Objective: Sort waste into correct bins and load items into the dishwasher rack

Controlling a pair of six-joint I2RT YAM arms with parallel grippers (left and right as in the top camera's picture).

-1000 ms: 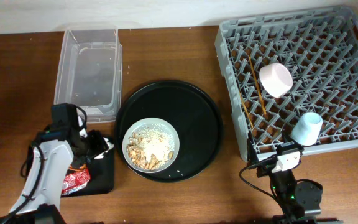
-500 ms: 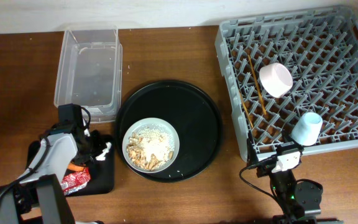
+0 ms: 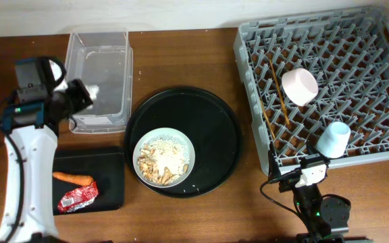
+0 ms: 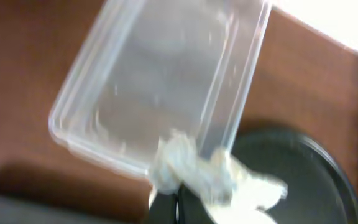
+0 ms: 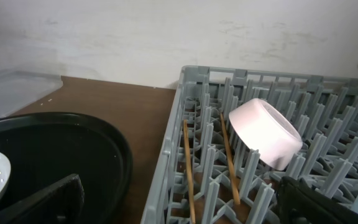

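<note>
**Hanging the tissue over the clear tub**

Closest to me, at the table's front edge, the right gripper (image 5: 179, 183) sits low and idle in front of the rack. Its fingers are spread wide with nothing between them.

On the left, the shallow black tray (image 3: 110, 175) holds the carrot (image 3: 73, 179) and, just beside it, the red wrapper (image 3: 78, 198).

A little further in, the grey plate (image 3: 193, 152) rests on the big round black tray (image 3: 215, 128), near its front left. It is heaped with the rice-like scraps (image 3: 164, 158).

Beyond that, the left gripper (image 3: 90, 92) is raised above the near end of the clear tub (image 3: 103, 67). It is pinched tight on the crumpled white tissue (image 4: 210, 177), which dangles below the fingers. From the wrist view the wad seems to hang about over the tub's near rim, though that picture is blurred and I cannot tell whether it is fully inside the walls.

Furthest right, the dishwasher rack (image 3: 383, 81) carries the bowl (image 3: 299, 86) on its side, the blue cup (image 3: 333, 138) upside down, and the chopsticks (image 3: 275, 91) lying among the pegs.

As I read it, binning the tissue is the step in hand. The next move calls for nudging the wad a touch deeper over the tub and then letting go, so it falls inside and not on the wood. After that, the scraps and the plate remain.
</note>
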